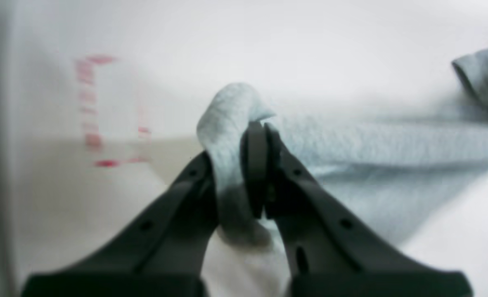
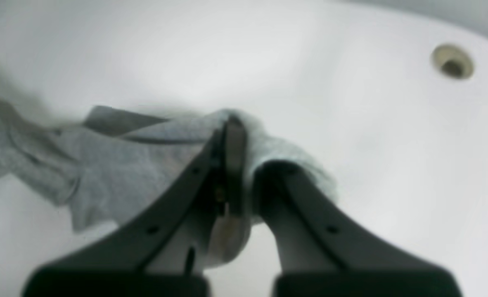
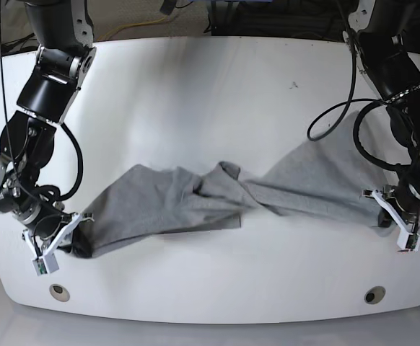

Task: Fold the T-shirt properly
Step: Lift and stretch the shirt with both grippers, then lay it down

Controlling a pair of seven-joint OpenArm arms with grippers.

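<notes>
You have the T-shirt (image 3: 195, 198) strung across the near table (image 3: 210, 86), left gripper (image 1: 260, 136) and right gripper (image 2: 231, 136) each clenched on an end; pull apart evenly to flatten its twisted middle.

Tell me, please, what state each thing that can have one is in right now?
T-shirt: unfolded, stretched and twisted across the white table, bunched in the middle, pinched at both ends.
Left gripper: shut on a fold of the T-shirt.
Right gripper: shut on the T-shirt's other end.
</notes>
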